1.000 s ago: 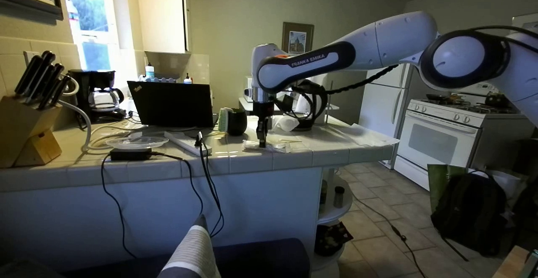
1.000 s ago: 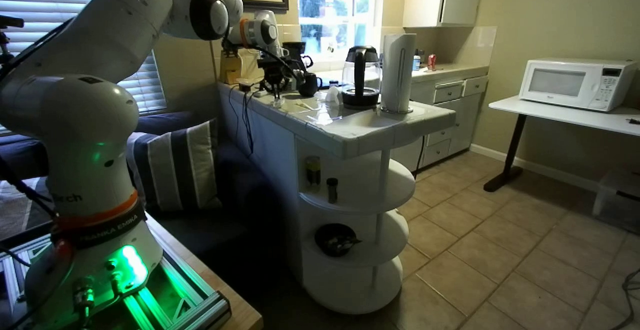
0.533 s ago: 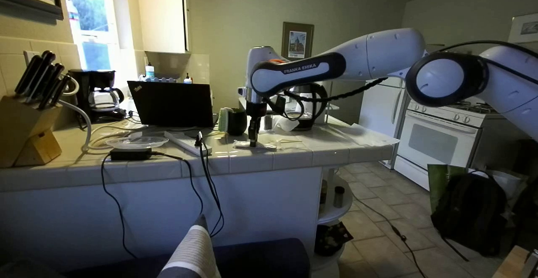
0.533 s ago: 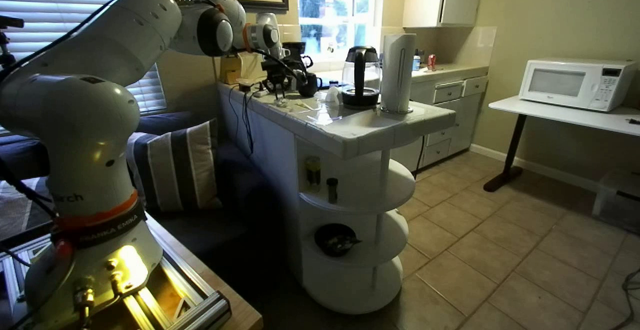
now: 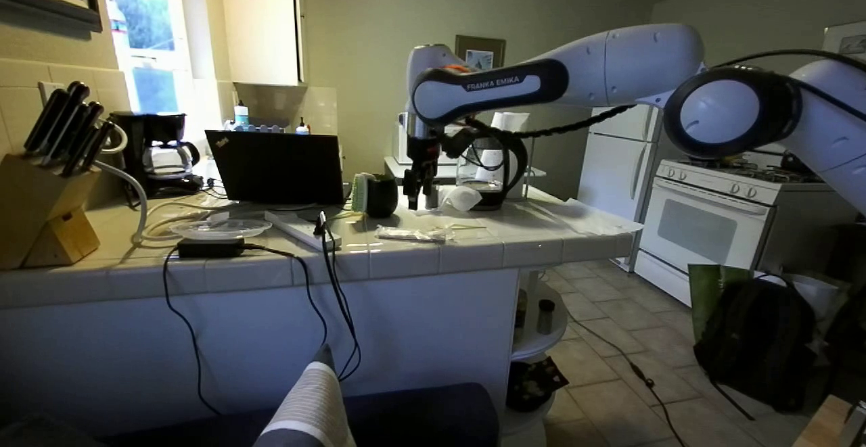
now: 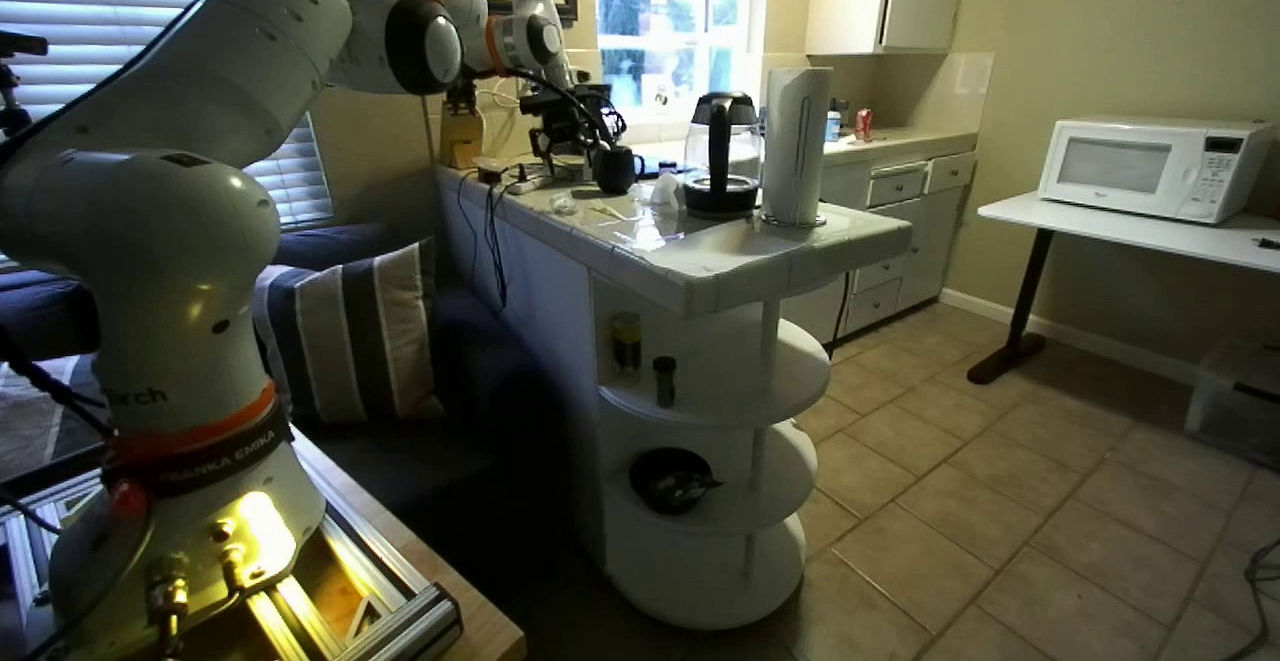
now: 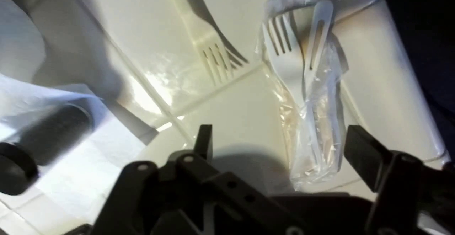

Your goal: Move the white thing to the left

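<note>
The white thing appears to be a clear plastic packet of white cutlery [image 7: 309,96], lying flat near the counter's edge. It shows as a low pale packet [image 5: 406,234] in an exterior view and as a small glossy packet [image 6: 562,204]. My gripper [image 7: 280,137] hangs above the counter, jaws spread wide. The packet's lower end lies on the counter below the gap, nearer the right-hand finger [image 7: 366,156], and nothing is gripped. In an exterior view the gripper [image 5: 417,200] is above and beyond the packet.
A loose cream fork [image 7: 209,43] lies beside the packet. A dark cylinder [image 7: 57,132] stands near white paper. Around them are a black mug [image 5: 384,197], a glass kettle [image 6: 720,156], a paper towel roll [image 6: 795,146], a laptop [image 5: 274,166] and a power strip [image 5: 298,229].
In an exterior view the packet slid a little left with my gripper at it. Since then the gripper has opened, let go and risen clear, while the packet stays put.
</note>
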`<state>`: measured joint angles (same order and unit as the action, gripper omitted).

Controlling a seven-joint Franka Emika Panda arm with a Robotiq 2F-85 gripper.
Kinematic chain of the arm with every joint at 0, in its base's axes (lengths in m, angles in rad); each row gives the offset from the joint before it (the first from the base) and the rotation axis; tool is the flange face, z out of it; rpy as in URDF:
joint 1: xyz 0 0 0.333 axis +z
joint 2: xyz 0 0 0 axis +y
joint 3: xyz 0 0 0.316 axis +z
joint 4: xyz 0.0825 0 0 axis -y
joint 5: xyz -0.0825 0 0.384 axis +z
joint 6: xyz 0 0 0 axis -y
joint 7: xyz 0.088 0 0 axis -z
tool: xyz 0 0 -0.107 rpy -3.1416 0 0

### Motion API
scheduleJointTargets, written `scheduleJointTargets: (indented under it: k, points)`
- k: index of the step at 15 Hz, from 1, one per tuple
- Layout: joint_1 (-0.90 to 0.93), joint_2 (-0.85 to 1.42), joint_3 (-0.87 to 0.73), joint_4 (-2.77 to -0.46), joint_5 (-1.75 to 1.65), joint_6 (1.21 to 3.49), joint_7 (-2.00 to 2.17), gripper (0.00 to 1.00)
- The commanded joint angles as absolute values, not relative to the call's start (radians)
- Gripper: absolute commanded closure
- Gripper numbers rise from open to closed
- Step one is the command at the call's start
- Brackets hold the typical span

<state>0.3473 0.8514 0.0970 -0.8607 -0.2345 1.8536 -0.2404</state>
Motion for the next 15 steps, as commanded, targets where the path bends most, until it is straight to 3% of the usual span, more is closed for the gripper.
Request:
scheduleJointTargets:
  k: [1,15]
  points:
    - [0.295,0.676,0.074,-1.027,-0.205,1.773,-0.121,0.00]
    - [0.011,0.137,0.033,-1.643,0.165,1.726,0.055,0.00]
